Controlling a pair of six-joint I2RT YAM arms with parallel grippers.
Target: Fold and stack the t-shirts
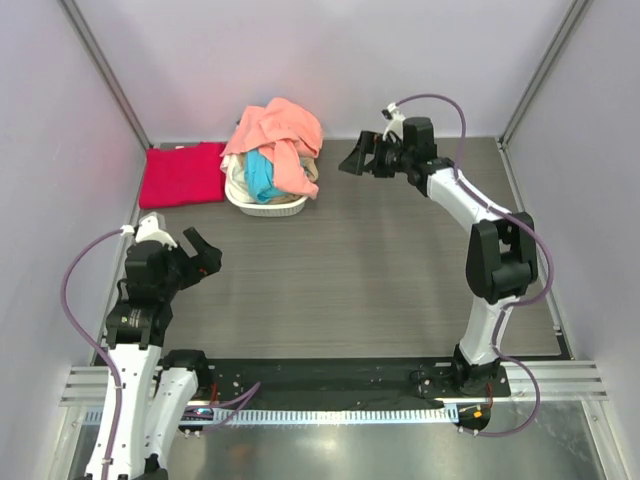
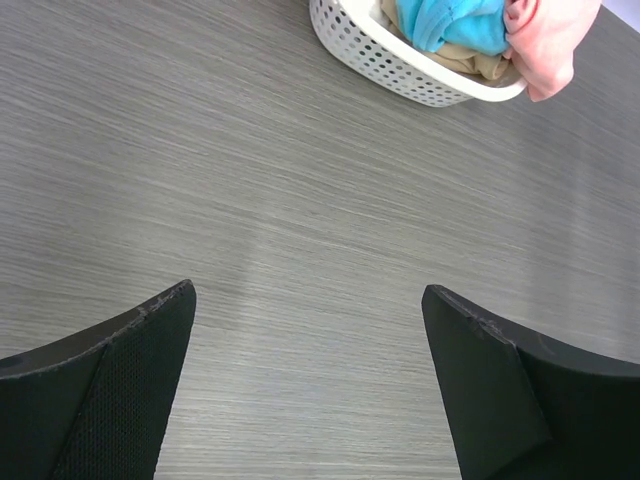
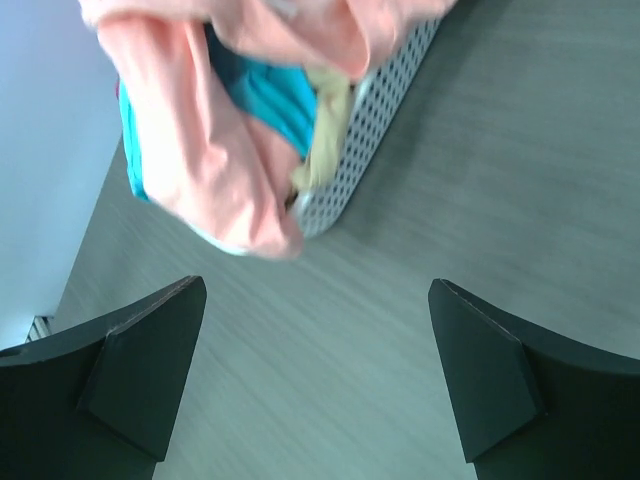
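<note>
A salmon-pink t-shirt (image 1: 282,135) is heaped over the white laundry basket (image 1: 264,205), with a teal t-shirt (image 1: 262,176) and a beige one (image 1: 236,181) under it. A crimson t-shirt (image 1: 183,175) lies folded flat at the back left. My right gripper (image 1: 352,160) hovers open just right of the basket; in its wrist view the pink cloth (image 3: 215,170) hangs ahead of its empty fingers (image 3: 150,370). My left gripper (image 1: 204,255) stands open over bare table at the near left, with the basket (image 2: 400,62) far ahead.
Pale walls and metal frame posts (image 1: 105,70) close in the table on three sides. The grey wood-grain table top (image 1: 360,270) stretches between both arms. A black rail (image 1: 330,378) with the arm bases runs along the near edge.
</note>
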